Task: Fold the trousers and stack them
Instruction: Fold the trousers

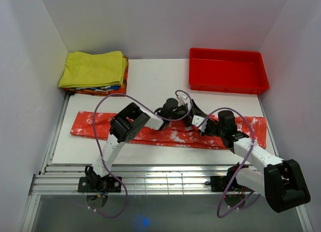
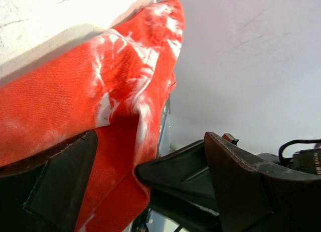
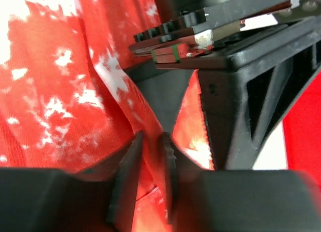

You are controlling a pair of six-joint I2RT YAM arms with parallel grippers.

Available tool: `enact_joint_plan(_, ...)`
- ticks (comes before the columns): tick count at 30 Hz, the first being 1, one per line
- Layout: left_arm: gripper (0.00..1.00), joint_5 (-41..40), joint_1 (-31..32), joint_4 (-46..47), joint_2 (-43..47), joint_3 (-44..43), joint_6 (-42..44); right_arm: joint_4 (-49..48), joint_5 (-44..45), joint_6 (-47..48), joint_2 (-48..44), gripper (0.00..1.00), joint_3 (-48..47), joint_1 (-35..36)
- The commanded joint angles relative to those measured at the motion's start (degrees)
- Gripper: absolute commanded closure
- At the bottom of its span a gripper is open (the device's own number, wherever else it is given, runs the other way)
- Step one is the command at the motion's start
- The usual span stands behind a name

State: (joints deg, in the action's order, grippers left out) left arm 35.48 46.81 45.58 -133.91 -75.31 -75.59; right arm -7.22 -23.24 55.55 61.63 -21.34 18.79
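**Two tools meet at the middle of the trousers**

The trousers lie stretched out as one long strip across the near part of the white table. They run from left to right, with one end close to the left edge and the other close to the right edge.

The left tool sits at the middle of the strip, by its far edge, with its jaws spread wide. In its wrist view a raised fold of the mottled cloth hangs between the two fingers, and the jaws are not closed on it.

The right tool is just beside the left one. Its fingers are drawn nearly together, with a thin ridge of the red cloth pinched between them.

At the far left corner a yellow folded garment lies on top of a small stack of clothes. A red tray stands at the far right, apart from the trousers.
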Motion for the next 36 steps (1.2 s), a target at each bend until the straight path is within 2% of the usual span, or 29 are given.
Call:
enact_joint_plan(1,0.02,-2.2,0.6,9.6,-0.9,2.9,-6.0,-0.7,-2.6,-0.4,-1.7,0.68,0.2,0.7)
enact_joint_plan(2,0.02,-2.3,0.3,11.1,-0.7,3.5,-6.8,0.6,-2.1,-0.5,-2.0,0.59,-0.1,0.7)
enact_joint_plan(3,0.02,-2.8,0.1,12.8,-0.7,4.2,-7.5,2.8,-0.2,-0.8,-3.4,0.42,-0.2,0.5)
enact_joint_plan(6,0.02,-3.3,-0.8,16.5,-0.3,6.0,-8.4,4.9,1.0,-0.9,-10.2,0.32,2.2,-1.1)
enact_joint_plan(7,0.02,-3.5,-1.1,17.9,-0.5,6.2,-8.9,6.0,1.2,-1.0,-12.2,0.32,3.7,-1.4)
enact_joint_plan(8,0.02,-3.4,-1.7,18.6,-0.7,6.2,-9.5,6.3,1.5,-1.8,-14.0,0.33,4.3,-1.5)
enact_joint_plan(11,0.02,-3.1,-2.2,19.8,-1.7,4.8,-10.7,11.4,2.1,-1.6,-18.8,0.51,5.6,-1.8)
enact_joint_plan(12,0.02,-3.0,-2.2,19.6,-1.9,4.4,-10.5,13.0,1.9,-1.1,-18.8,0.61,5.7,-1.9)
enact_joint_plan(15,0.02,-2.9,-2.2,18.1,-2.6,1.7,-10.5,16.3,3.2,-0.3,-14.5,0.74,5.6,-2.3)
enact_joint_plan(18,0.02,-2.9,-2.2,17.5,-4.1,-0.4,-11.9,17.1,2.7,-1.0,-7.8,0.81,3.0,-4.1)
enact_joint_plan(21,0.02,-3.6,-2.2,17.3,-5.2,-1.5,-13.4,18.9,0.9,1.4,-3.1,0.85,1.5,-5.1)
enact_joint_plan(27,0.02,-4.7,-2.2,17.6,-9.0,-6.5,-15.5,19.8,2.1,5.4,2.1,0.86,2.8,-5.2)
enact_joint_plan(36,0.02,-8.3,-4.1,18.5,-14.9,-17.7,-13.4,29.5,0.1,10.6,0.3,0.87,4.1,-5.2)
